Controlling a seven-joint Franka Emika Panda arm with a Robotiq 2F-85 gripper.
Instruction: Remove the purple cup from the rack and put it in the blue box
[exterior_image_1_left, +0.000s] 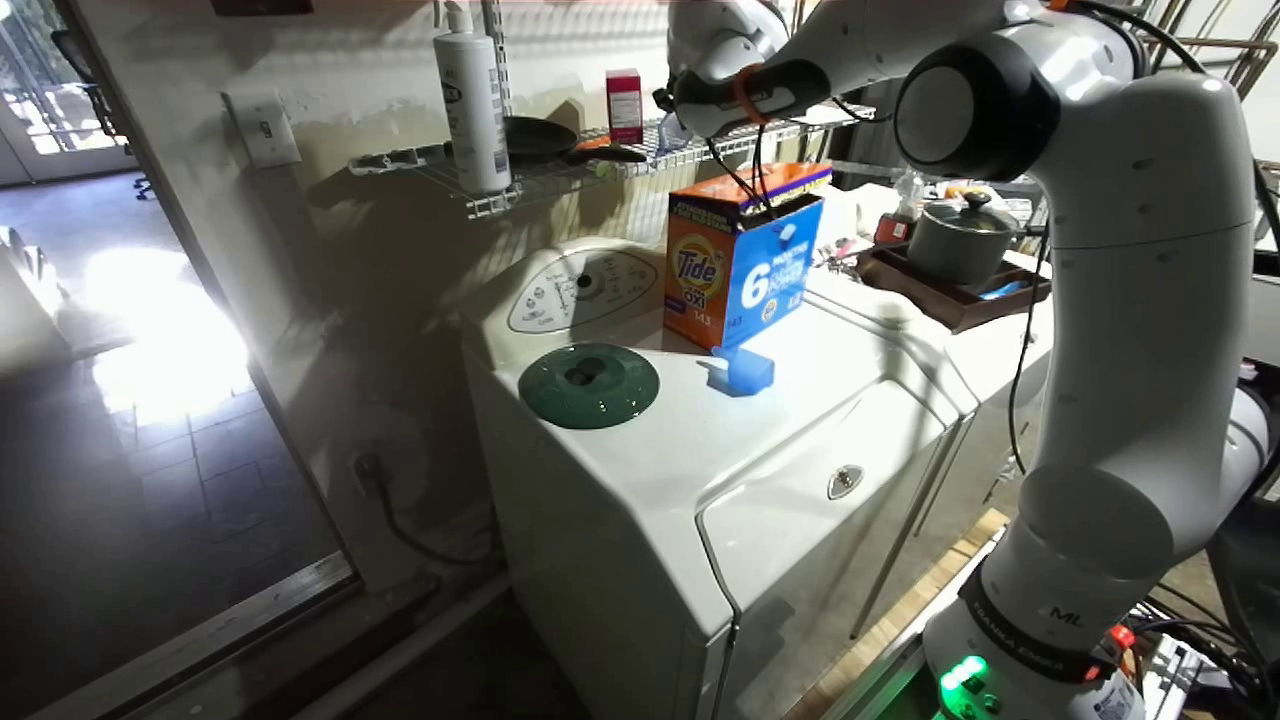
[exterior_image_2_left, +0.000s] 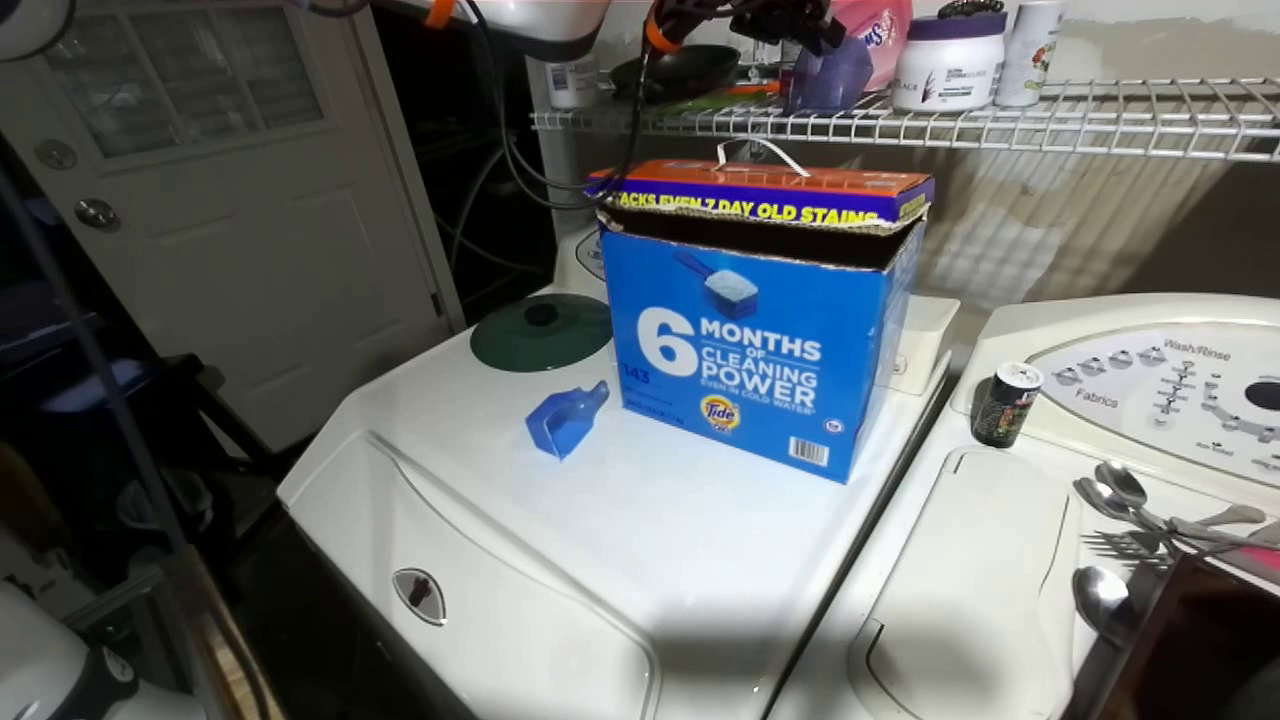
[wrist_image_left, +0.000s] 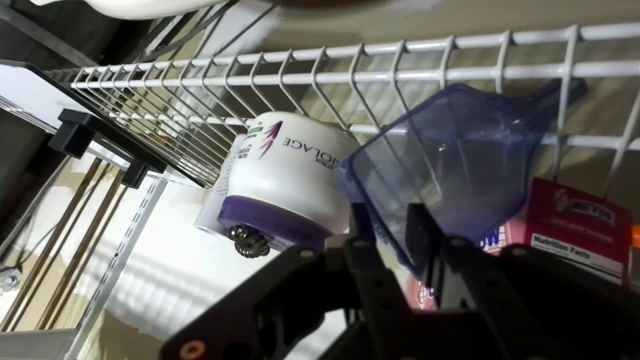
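The purple cup (wrist_image_left: 450, 150), a translucent scoop-shaped cup with a short handle, is on the wire rack (wrist_image_left: 300, 77) in the wrist view. It also shows on the rack (exterior_image_2_left: 1150, 130) in an exterior view as a purple cup (exterior_image_2_left: 832, 78). My gripper (wrist_image_left: 390, 215) is open, its fingers apart on either side of the cup's near edge. Firm contact cannot be seen. The gripper (exterior_image_2_left: 815, 35) is right above the cup, partly cut by the frame's top. The blue box (exterior_image_2_left: 740, 300), an orange and blue Tide carton, stands below the rack with its top partly open; both exterior views show it.
A white jar (exterior_image_2_left: 948, 65), a pink bag (exterior_image_2_left: 880, 35), a red box (exterior_image_1_left: 624, 105) and a black pan (exterior_image_1_left: 535, 140) are on the rack. A blue scoop (exterior_image_2_left: 562, 420) and a green lid (exterior_image_2_left: 540, 330) lie on the white machine (exterior_image_2_left: 560, 540) beside the box.
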